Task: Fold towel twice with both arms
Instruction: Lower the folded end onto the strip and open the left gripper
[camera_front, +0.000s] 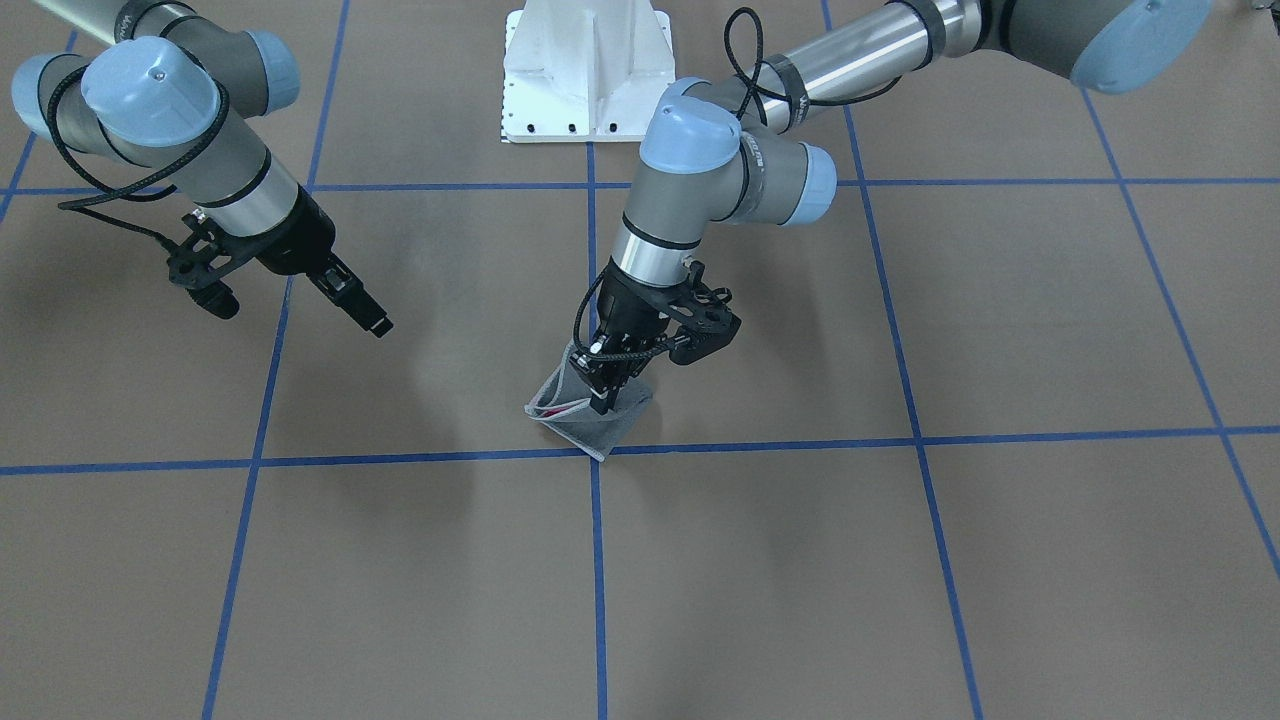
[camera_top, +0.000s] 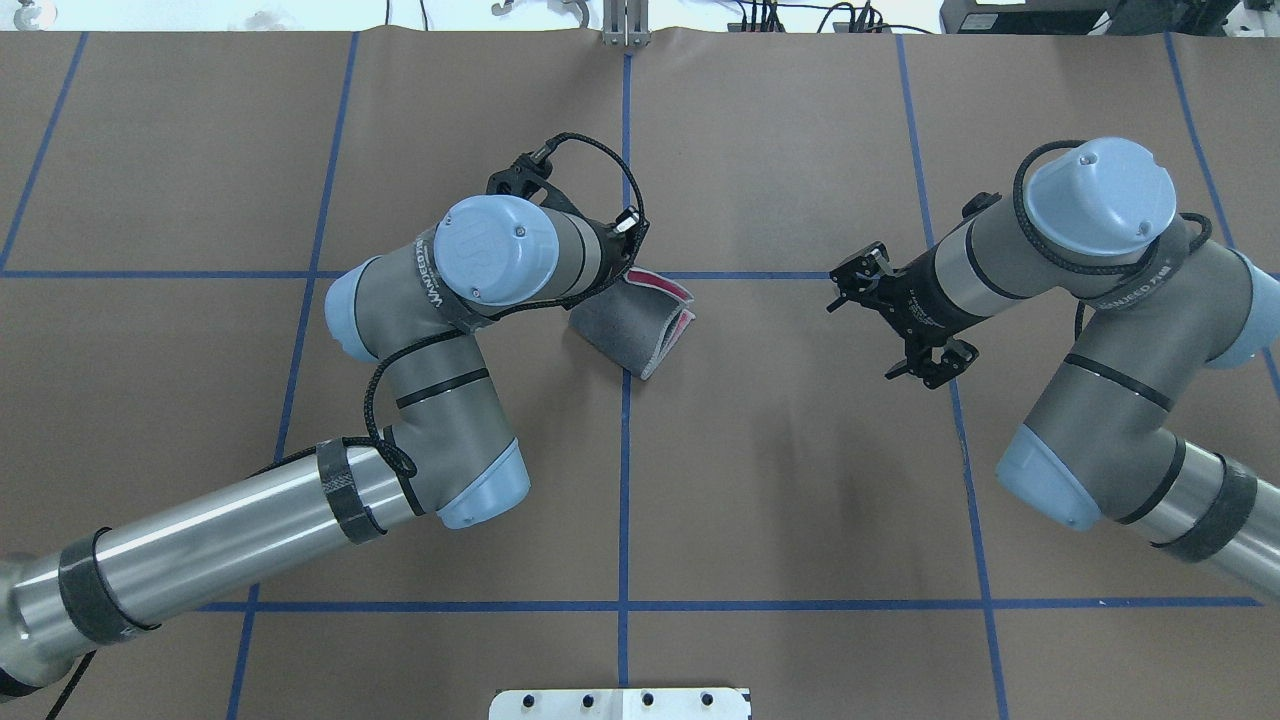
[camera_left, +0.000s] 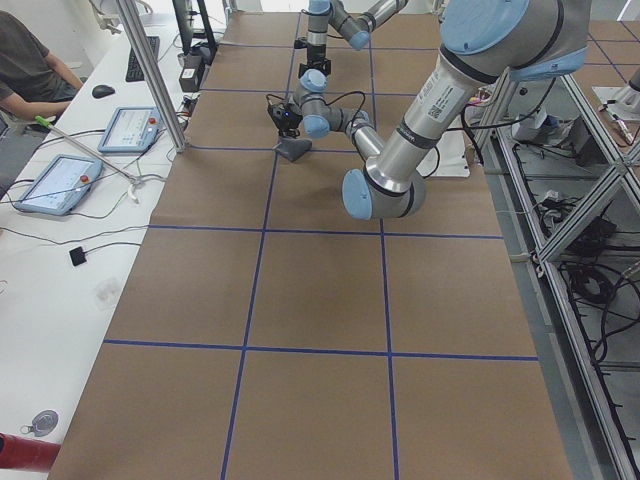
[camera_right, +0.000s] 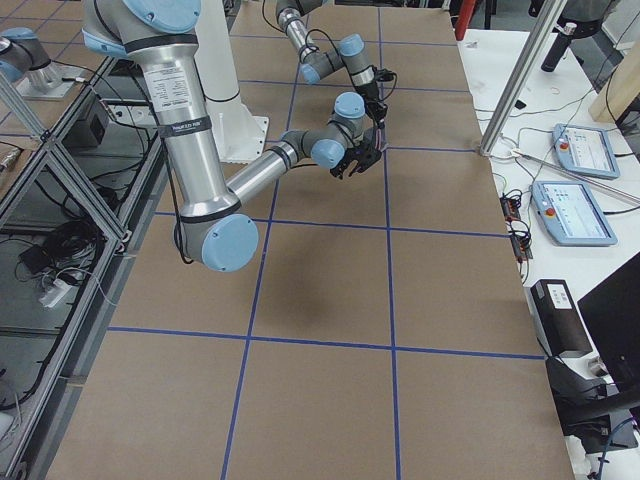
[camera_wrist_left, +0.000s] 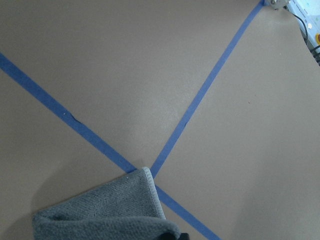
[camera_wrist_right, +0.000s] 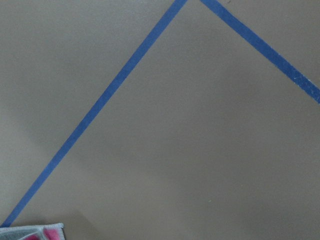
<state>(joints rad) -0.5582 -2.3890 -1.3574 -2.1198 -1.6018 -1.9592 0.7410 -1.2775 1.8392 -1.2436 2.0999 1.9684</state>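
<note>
While the right fingers (camera_front: 360, 300) hang well apart from the work above bare counter (camera_front: 900, 580), spread wide open, the left fingers (camera_front: 600, 398) pinch the upper layer of the towel (camera_front: 600, 435). It sits folded grey side out at the crossing of the blue tape lines (camera_front: 760, 443), pink showing at its open edge. The fold looks nearly laid. A clean finish calls for lowering the held edge square onto the layer beneath and releasing only once flat, without dragging the bundle.
</note>
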